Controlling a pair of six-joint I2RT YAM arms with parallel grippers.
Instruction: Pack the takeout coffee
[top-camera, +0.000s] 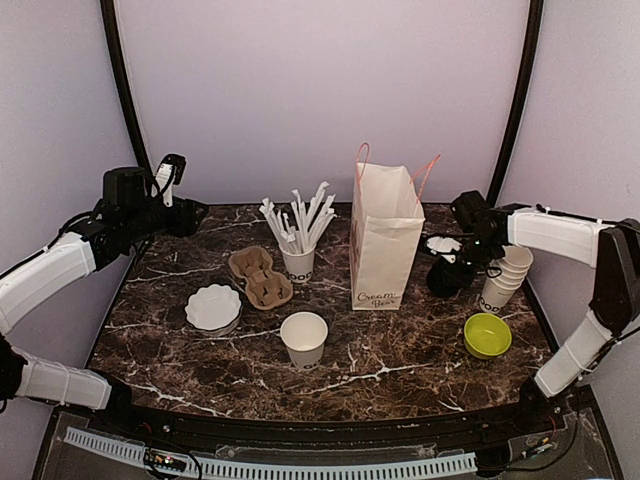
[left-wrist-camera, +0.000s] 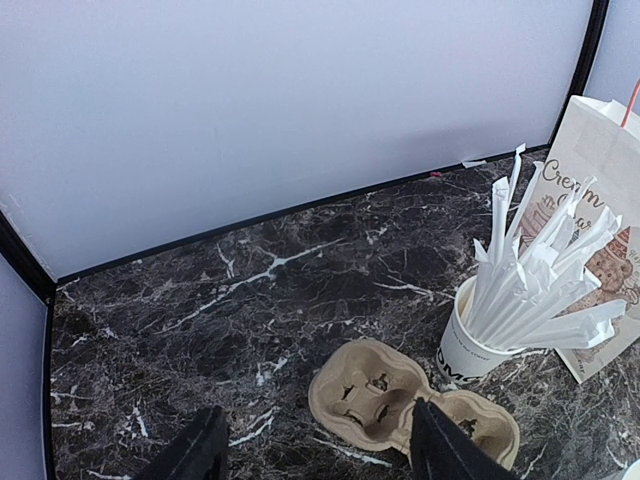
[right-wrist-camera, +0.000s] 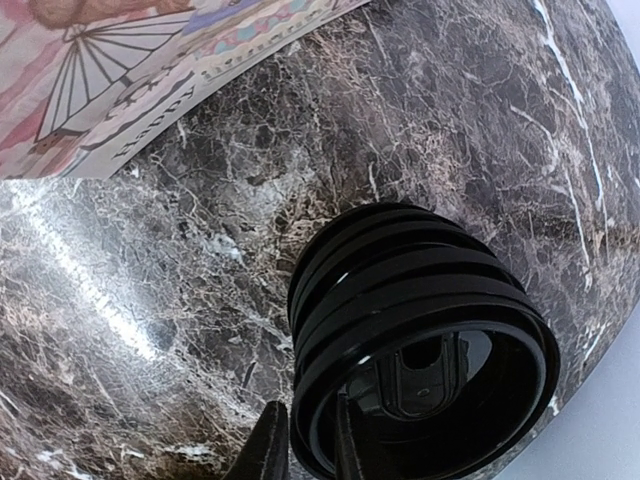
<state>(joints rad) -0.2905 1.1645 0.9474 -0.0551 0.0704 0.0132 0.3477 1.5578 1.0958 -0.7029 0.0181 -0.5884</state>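
Right up close, the right gripper (right-wrist-camera: 307, 405) has its two fingers slightly apart astride the rim of the nearest lid in a stack of black plastic lids (right-wrist-camera: 420, 300), at least four rims showing. The stack lies tilted on the dark marble table (top-camera: 400, 370) at three o'clock, just right of the one tall white paper bag with pink handles (top-camera: 385, 235).

At six o'clock, near the front edge, stands one lone white paper cup (top-camera: 303, 338), upright, lidless, untouched by either arm. No lid sits on any cup in view.

Over at ten o'clock the left gripper (left-wrist-camera: 318, 410) hovers with its fingers spread wide, nothing between them. Below it lies one brown cardboard two-pocket carrier (left-wrist-camera: 400, 400), both pockets bare. Just beside that, toward the bag, is one white cup crammed with wrapped straws (left-wrist-camera: 465, 345), too bunched to count.

At eight o'clock is one white scalloped dish (top-camera: 213, 306). At four o'clock is one lime-green bowl (top-camera: 487, 334), and just behind it one nested stack of lidless white cups (top-camera: 505, 275); I cannot tell how many.
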